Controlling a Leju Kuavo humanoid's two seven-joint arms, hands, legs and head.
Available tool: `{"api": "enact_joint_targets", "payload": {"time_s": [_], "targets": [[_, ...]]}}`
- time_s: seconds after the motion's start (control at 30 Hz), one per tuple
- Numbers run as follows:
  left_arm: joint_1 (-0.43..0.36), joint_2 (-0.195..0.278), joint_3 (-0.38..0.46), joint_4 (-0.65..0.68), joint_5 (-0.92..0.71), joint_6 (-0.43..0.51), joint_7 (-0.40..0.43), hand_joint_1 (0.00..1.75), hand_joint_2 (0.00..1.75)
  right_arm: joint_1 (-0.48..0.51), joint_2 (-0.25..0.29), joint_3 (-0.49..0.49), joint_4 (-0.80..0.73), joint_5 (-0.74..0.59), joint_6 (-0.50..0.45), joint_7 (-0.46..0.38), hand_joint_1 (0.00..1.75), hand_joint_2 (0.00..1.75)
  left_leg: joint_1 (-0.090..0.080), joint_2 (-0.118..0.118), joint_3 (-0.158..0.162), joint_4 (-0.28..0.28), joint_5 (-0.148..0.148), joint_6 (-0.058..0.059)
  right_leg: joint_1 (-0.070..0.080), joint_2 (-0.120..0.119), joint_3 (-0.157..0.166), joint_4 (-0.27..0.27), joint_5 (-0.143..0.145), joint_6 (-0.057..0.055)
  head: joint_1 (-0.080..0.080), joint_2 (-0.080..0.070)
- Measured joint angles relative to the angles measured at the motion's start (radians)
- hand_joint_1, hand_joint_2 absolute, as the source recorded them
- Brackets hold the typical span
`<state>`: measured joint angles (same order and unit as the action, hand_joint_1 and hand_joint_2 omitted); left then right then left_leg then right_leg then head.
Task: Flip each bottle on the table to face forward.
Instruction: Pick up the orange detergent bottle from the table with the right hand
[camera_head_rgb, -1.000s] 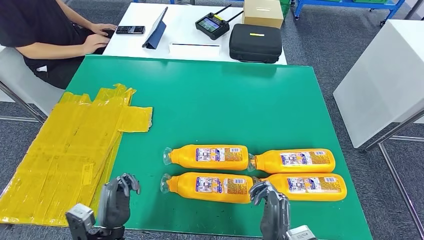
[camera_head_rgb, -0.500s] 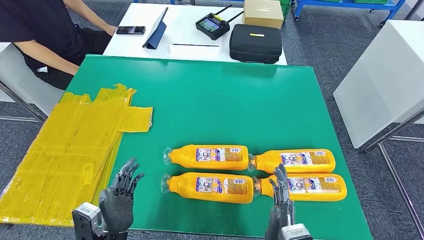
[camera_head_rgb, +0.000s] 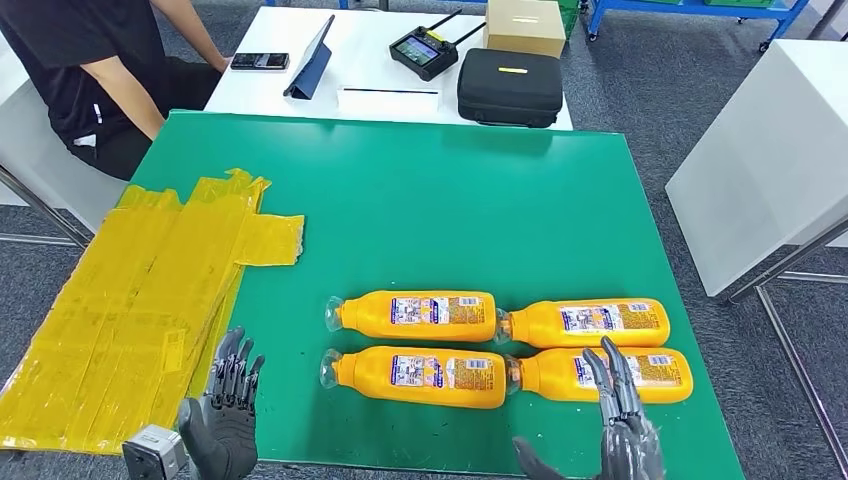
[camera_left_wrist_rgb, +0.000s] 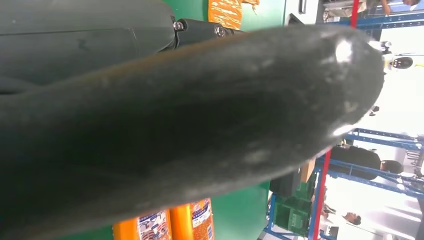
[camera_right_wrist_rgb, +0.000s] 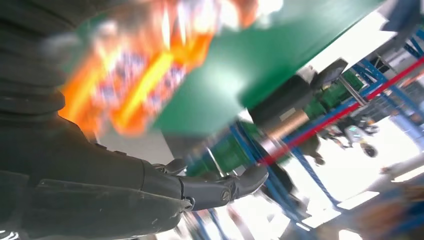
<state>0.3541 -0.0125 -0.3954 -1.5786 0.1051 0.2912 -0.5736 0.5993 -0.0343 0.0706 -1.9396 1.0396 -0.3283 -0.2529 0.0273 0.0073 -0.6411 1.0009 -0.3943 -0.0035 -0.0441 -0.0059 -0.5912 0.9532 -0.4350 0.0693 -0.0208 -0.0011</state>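
Green worktop (camera_head_rgb: 450, 200) takes up most of my head view, with a sheet of crumpled yellow film (camera_head_rgb: 140, 300) draped over its left edge. A white desk (camera_head_rgb: 400, 70) butts against the far side, carrying a black case (camera_head_rgb: 510, 85), a cardboard box (camera_head_rgb: 525, 25), a controller (camera_head_rgb: 425, 50), a tablet (camera_head_rgb: 312, 45) and a phone (camera_head_rgb: 260, 61); a person (camera_head_rgb: 90, 70) sits at its left end.

Four orange bottles lie flat near my edge in two rows of two, caps to the left: far-left bottle (camera_head_rgb: 420, 315), far-right bottle (camera_head_rgb: 590, 322), near-left bottle (camera_head_rgb: 415, 374) and near-right bottle (camera_head_rgb: 610, 373). All four show a white printed panel upward. The print is too small for me to read, so I can't name a brand. I take these panels for front labels, which would mean all are flipped already.

My right hand (camera_head_rgb: 620, 435) is raised with fingers (camera_head_rgb: 608, 375) spread, tips over the near-right bottle, holding nothing; whether it touches I cannot tell. My left hand (camera_head_rgb: 225, 425) hangs at the near edge beside the film, fingers apart, empty.

I judge this as the withdrawal after the last flip. Next I need to move the right hand off to the right, clear of the bottles, without nudging them.
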Motion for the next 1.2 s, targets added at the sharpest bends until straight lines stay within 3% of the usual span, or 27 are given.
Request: {"api": "enact_joint_targets", "payload": {"time_s": [0.1,0.23,0.33,0.47,0.6,0.87,1.2], "targets": [[0.008,0.004,-0.005,-0.012,0.012,0.000,0.002,0.00,0.00,-0.025,0.122,-0.220,-0.031,0.135,0.163,-0.159,0.00,1.75,0.000,0.000,0.001,0.000,0.000,0.000,0.000,0.000,0.000,0.000,0.000,0.000,0.000,0.000],[0.011,0.015,-0.007,-0.019,0.025,-0.016,0.004,0.00,0.00,-0.085,0.237,-0.491,-0.044,0.245,0.273,-0.262,0.00,1.75,-0.001,0.000,0.001,0.000,0.001,0.001,-0.001,0.000,0.001,0.000,0.000,0.001,0.000,0.000],[0.010,0.022,-0.007,-0.020,0.034,-0.031,0.004,0.00,0.00,-0.128,0.281,-0.648,-0.044,0.303,0.320,-0.319,0.00,1.75,-0.002,0.000,0.001,0.000,0.000,0.001,-0.002,0.000,0.001,0.000,0.001,0.002,0.000,0.000],[0.010,0.028,-0.006,-0.020,0.044,-0.037,0.000,0.00,0.00,-0.175,0.298,-0.783,-0.038,0.340,0.365,-0.382,0.00,1.75,-0.002,0.000,0.001,0.000,0.000,0.001,-0.002,0.000,0.001,0.000,0.001,0.002,0.000,0.000],[0.010,0.031,0.001,-0.020,0.054,-0.039,-0.006,0.00,0.00,-0.217,0.290,-0.877,-0.013,0.373,0.406,-0.403,0.00,1.75,-0.002,0.000,0.001,0.000,0.000,0.002,-0.002,0.000,0.006,0.000,0.001,0.002,0.000,0.000],[0.009,0.035,0.016,-0.020,0.064,-0.052,-0.007,0.00,0.00,-0.262,0.231,-0.918,0.066,0.400,0.439,-0.357,0.00,1.75,-0.002,0.000,0.002,0.000,-0.001,0.002,-0.002,0.000,0.005,0.000,-0.001,0.002,0.000,0.000],[-0.015,0.039,0.018,0.001,0.078,-0.090,-0.015,0.00,0.00,-0.272,0.034,-0.788,0.252,0.277,0.408,-0.189,0.00,1.75,-0.004,0.000,0.002,0.000,0.000,0.004,-0.004,0.000,0.013,0.000,0.001,0.004,0.000,0.000]]}}
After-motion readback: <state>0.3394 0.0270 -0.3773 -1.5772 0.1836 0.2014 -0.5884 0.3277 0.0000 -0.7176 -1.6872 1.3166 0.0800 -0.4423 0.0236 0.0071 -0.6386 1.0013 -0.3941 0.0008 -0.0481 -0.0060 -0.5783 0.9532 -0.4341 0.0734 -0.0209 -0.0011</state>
